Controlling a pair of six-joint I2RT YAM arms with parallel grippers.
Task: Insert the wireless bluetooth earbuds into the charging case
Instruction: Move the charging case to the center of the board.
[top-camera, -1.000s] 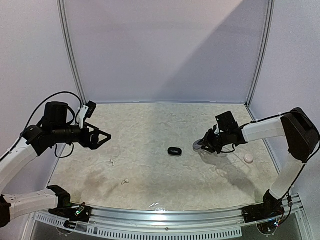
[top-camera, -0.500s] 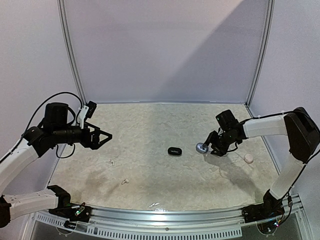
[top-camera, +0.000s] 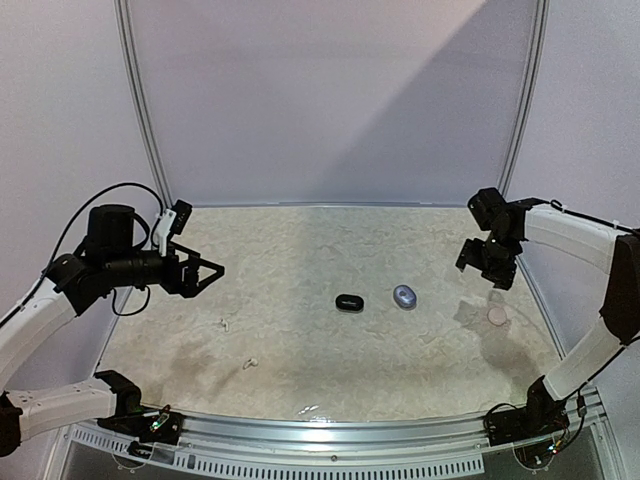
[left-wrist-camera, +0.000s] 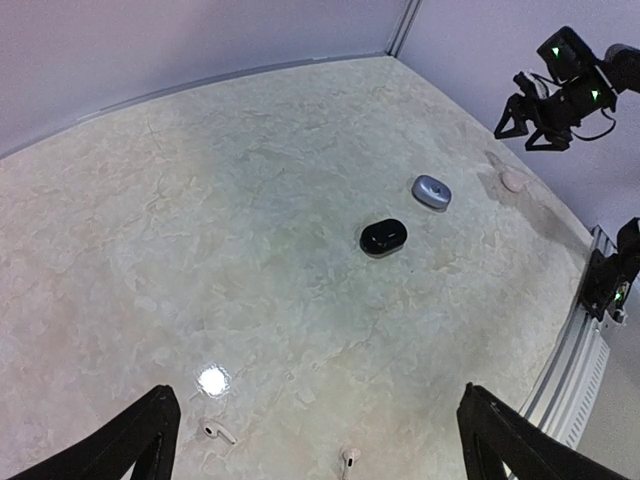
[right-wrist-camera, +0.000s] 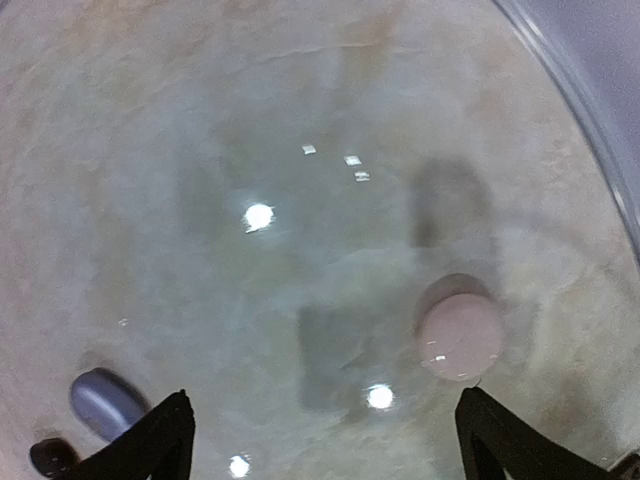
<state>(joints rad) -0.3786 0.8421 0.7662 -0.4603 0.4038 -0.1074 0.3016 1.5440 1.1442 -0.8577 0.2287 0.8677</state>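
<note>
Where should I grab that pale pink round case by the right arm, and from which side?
Probably its opposite curved sides, from straight above: the pale pink round case lies flat and low on the pale marbled table, nothing beside it.

Soft, even light from overhead fills the top view, with a diagonal shade across the back wall (top-camera: 330, 100). The glossy counter (top-camera: 300, 260) shows small white glare spots in both wrist views. The right wrist view is hazy and unfocused, with blurred grey shadows.

Black case (top-camera: 348, 302) and grey case (top-camera: 404, 296) close together centrally, room around both, pink case (top-camera: 496, 316) apart rightward
</note>
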